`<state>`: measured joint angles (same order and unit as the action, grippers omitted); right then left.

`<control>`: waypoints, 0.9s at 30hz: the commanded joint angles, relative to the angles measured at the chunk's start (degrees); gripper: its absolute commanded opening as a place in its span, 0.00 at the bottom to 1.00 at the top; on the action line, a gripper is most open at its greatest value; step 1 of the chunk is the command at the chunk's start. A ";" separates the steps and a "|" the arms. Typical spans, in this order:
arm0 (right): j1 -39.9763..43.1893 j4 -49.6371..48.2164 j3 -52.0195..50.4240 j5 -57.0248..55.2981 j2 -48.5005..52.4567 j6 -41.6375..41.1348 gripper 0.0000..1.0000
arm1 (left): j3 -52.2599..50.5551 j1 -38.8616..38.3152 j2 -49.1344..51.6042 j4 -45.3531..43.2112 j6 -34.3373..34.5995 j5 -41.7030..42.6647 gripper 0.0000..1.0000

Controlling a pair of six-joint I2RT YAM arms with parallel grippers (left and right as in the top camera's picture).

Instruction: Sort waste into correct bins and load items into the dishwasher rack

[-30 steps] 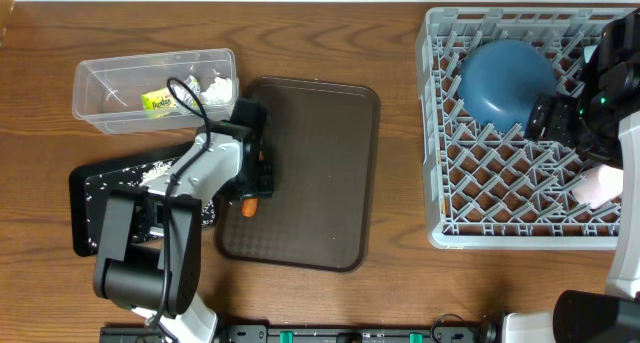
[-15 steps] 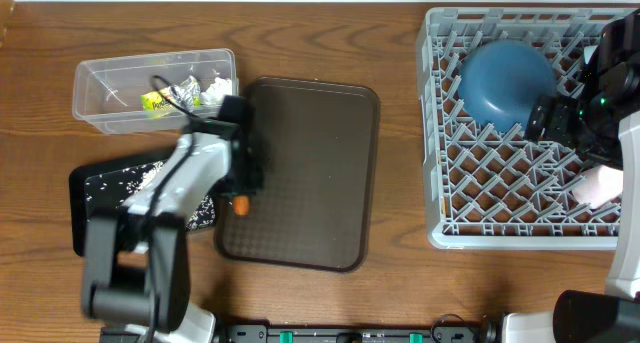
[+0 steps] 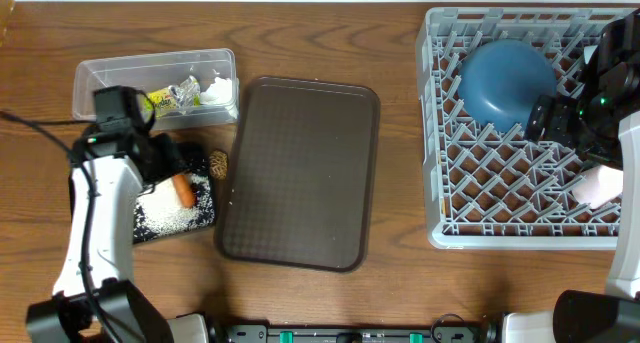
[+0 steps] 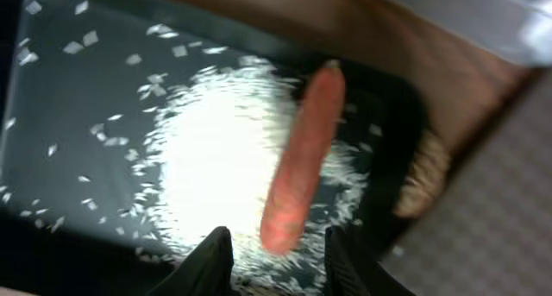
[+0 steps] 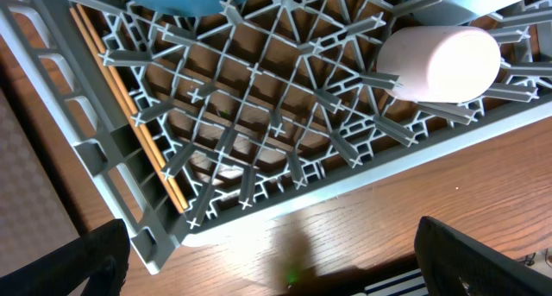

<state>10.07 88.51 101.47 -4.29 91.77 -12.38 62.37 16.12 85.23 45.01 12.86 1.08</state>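
The carrot [image 3: 183,190] now lies on the rice [image 3: 165,215] in the black tray [image 4: 69,132]. A second ago it was at the left edge of the brown tray [image 3: 300,173], under my left arm. My left fingers [image 4: 216,257] are spread, one on each side of the carrot's near end. The wrist view is blurred, but they appear clear of it and grip nothing.

Judgement: the carrot is sorted. The nut [image 3: 219,163] is now uncovered. It rests on the desk [image 3: 320,33] between the black tray and the brown tray, and it is the waste left to bin.

The wrapper [image 3: 160,101] and tissue [image 3: 215,86] lie in the tub [image 3: 100,83]. My right fingers [image 5: 86,261] remain spread wide over the rack [image 3: 440,133], gripping nothing.
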 commanded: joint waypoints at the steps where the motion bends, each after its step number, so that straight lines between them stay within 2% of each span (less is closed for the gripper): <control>1: 0.79 0.00 -0.02 0.22 -0.28 0.68 0.99 | 0.59 2.84 2.69 0.57 1.66 0.31 0.36; 7: 0.79 -0.66 -0.02 0.22 -0.28 0.68 0.99 | 0.59 4.07 2.99 4.00 1.75 7.56 0.38; 13: 0.79 -0.68 -0.02 0.22 -0.28 0.68 0.99 | 0.46 3.80 3.02 11.78 2.47 7.28 0.38; 15: 0.79 -0.74 -0.02 0.22 -0.28 0.68 0.99 | 0.07 3.80 3.02 13.66 2.47 7.30 0.31; 18: 0.76 -0.81 -0.02 0.22 -0.28 0.68 0.99 | -0.92 3.80 3.02 15.72 2.49 7.32 0.28; 20: 0.79 -0.81 -0.02 0.22 -0.26 0.68 0.99 | -1.64 3.69 3.02 16.92 4.98 8.17 0.28; 22: 0.79 -0.94 -0.02 0.22 -0.26 0.68 0.99 | -2.08 2.99 3.02 16.81 4.72 11.65 0.29; 27: 0.76 -0.85 -0.02 0.22 -0.26 0.68 0.99 | -2.03 -1.40 2.95 13.18 3.17 12.00 0.29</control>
<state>10.07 87.64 101.47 -4.27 91.77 -12.38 60.82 17.28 88.51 59.33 16.67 11.33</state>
